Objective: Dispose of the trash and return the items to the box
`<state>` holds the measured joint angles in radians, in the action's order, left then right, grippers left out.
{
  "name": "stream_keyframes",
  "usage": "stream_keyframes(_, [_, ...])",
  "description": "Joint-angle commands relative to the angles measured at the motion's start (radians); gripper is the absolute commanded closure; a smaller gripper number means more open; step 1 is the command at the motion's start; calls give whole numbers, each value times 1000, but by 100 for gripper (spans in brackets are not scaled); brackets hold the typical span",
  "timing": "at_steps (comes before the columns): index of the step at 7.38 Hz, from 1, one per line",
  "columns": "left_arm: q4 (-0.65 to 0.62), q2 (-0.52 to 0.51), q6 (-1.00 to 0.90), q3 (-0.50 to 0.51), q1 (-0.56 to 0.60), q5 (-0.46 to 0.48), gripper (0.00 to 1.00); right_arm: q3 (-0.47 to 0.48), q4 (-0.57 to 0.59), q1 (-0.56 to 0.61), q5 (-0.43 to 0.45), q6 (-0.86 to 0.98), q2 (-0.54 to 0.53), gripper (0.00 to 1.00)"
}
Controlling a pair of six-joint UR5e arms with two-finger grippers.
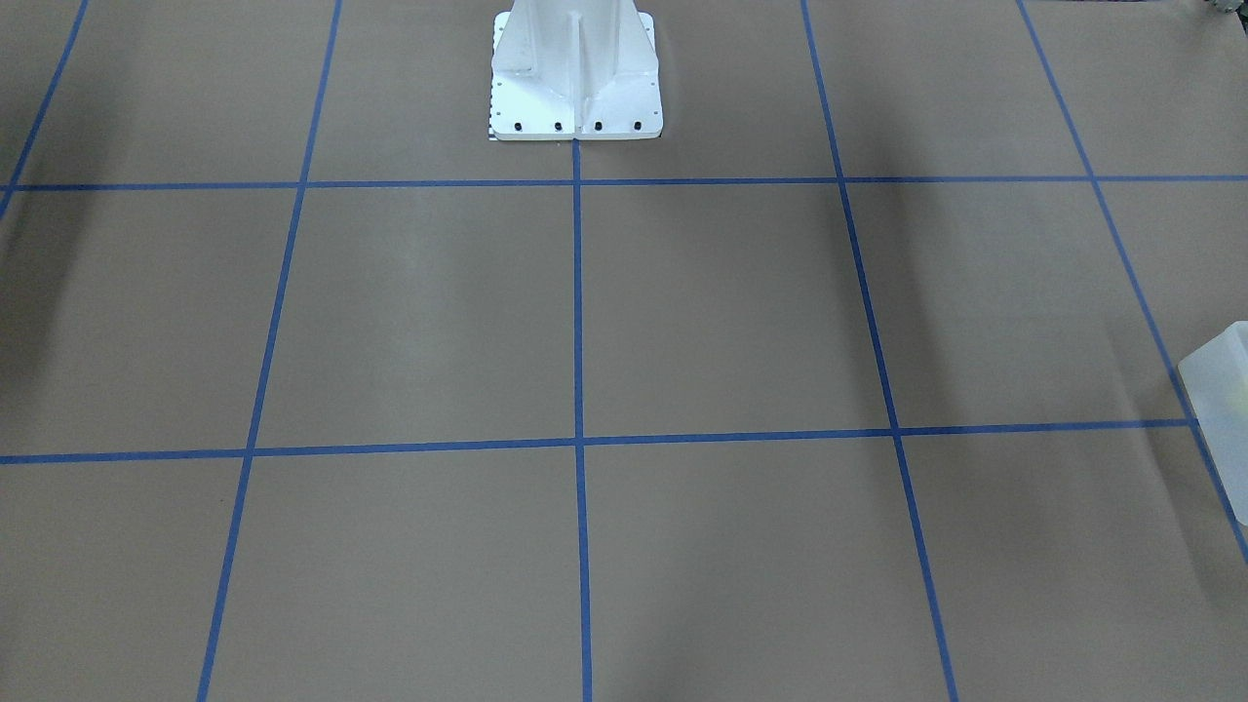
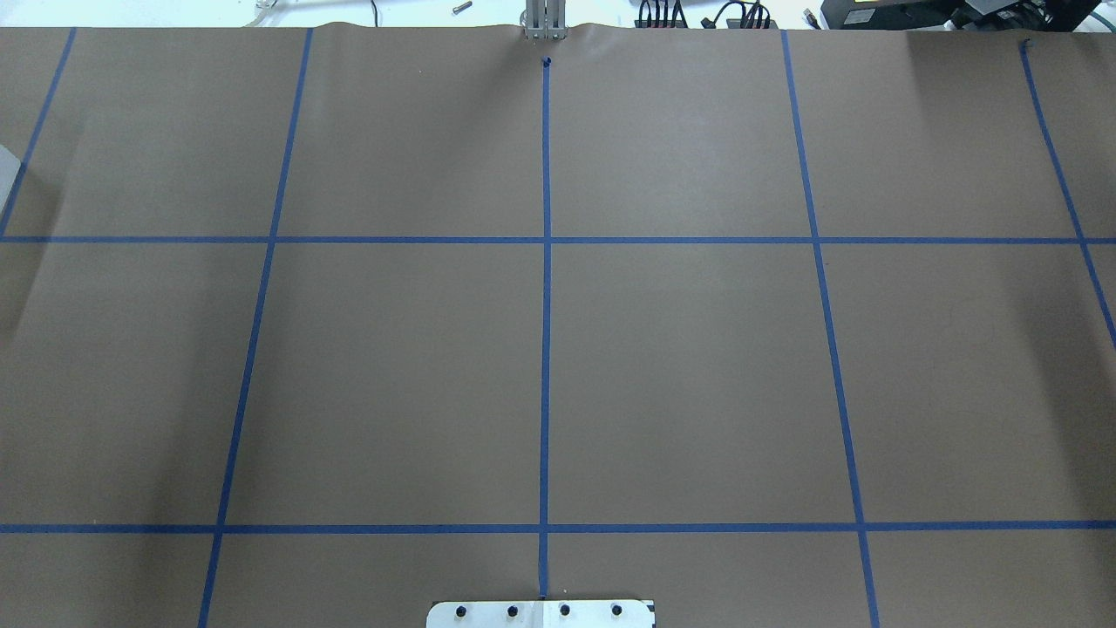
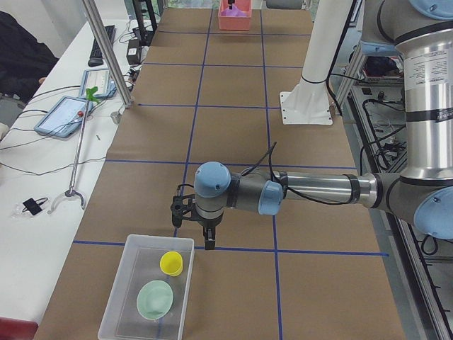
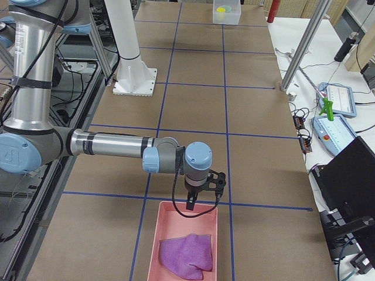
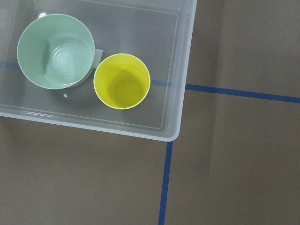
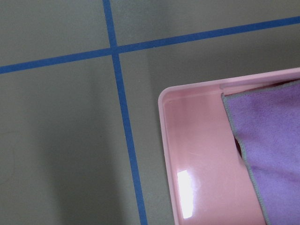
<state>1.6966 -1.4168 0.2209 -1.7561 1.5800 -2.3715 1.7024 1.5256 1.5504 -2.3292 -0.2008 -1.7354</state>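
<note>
The yellow cup point(image 5: 122, 80) and the mint-green bowl point(image 5: 55, 50) stand upright side by side inside the frosted box point(image 5: 185, 56). In the exterior left view the cup point(image 3: 171, 263), the bowl point(image 3: 155, 299) and the box point(image 3: 117, 297) lie at the table's near end. My left gripper point(image 3: 192, 230) hangs just past the box's far rim; I cannot tell whether it is open or shut. My right gripper point(image 4: 202, 196) hangs over the far rim of a pink tray point(image 4: 170, 234); I cannot tell its state. No fingers show in either wrist view.
A purple cloth point(image 4: 187, 254) lies in the pink tray point(image 6: 168, 140). The white robot base point(image 1: 575, 78) stands at the table's middle edge. A box corner point(image 1: 1224, 390) shows at the front view's right edge. Tablets point(image 3: 67, 113) and a metal post point(image 3: 106, 57) stand on the operators' side.
</note>
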Motion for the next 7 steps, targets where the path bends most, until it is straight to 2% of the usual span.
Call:
stream_keyframes(1, [2,1,0,-2,0,0,2,48,2,42,-30,0,-1,0])
stream_keyframes(7, [2,-2,0,0,0,0,2,52,1,54,-30,-2,-15,0])
